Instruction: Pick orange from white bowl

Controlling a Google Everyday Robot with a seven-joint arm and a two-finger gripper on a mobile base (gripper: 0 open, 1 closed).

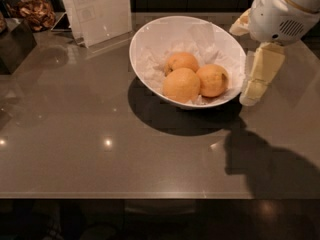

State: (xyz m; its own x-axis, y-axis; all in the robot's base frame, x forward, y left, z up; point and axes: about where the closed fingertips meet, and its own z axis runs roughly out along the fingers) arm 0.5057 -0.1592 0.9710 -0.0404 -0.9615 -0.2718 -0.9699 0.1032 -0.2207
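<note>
The round orange fruit [212, 80], deeper and mottled in skin with a small dark dimple, lies on crumpled white paper [155, 66] in the right part of the large glossy white ceramic bowl [150, 39], touching a larger, paler orange [181, 85]. A third orange [181, 61] sits behind them. The pale tool [251, 91] hangs just outside the bowl's right rim over the grey worktop [75, 134]; it is wide open.

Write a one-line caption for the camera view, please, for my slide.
Cream robot gripper hangs just outside the glossy white ceramic bowl, where three round oranges lie on crumpled paper.
</note>
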